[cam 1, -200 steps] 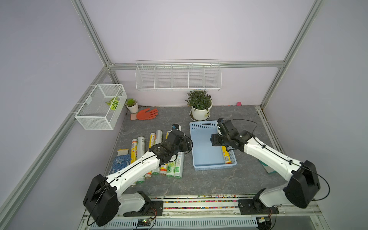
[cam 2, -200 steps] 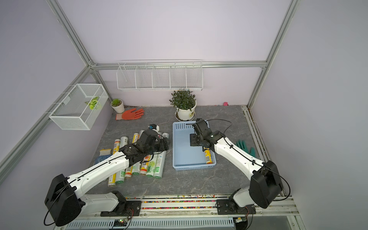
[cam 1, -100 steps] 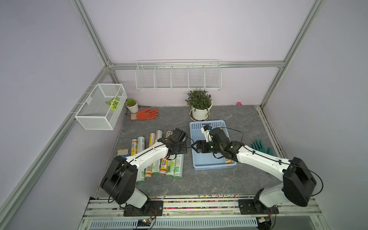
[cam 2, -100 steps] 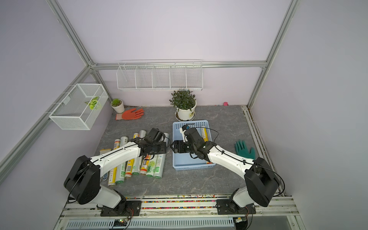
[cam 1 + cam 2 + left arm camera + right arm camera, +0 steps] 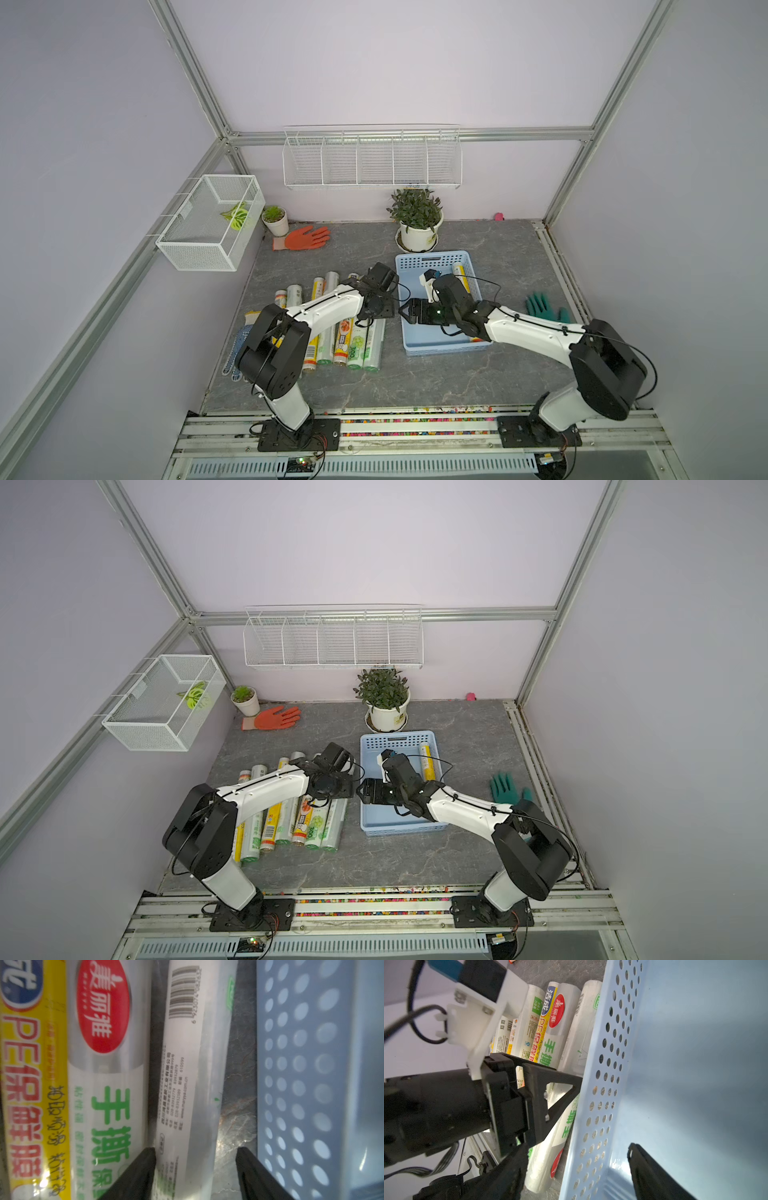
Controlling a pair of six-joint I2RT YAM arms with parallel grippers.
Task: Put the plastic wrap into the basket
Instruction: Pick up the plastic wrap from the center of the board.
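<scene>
The left hand (image 5: pixel 195 1151) had dropped astride the silvery roll (image 5: pixel 187 1064) on the worktop (image 5: pixel 239 1105) just beside the basket (image 5: pixel 301 1064), released, not yet clenched. The right hand (image 5: pixel 578 1145), released too, had swung to straddle the basket's wall, leaving a yellow roll (image 5: pixel 460 275) lying inside: one delivered, the next pick probably imminent

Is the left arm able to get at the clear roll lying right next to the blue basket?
Probably yes. The left gripper is open and straddles the clear roll, with a gap free on each side: towards the green-lettered roll and towards the basket wall.
</scene>
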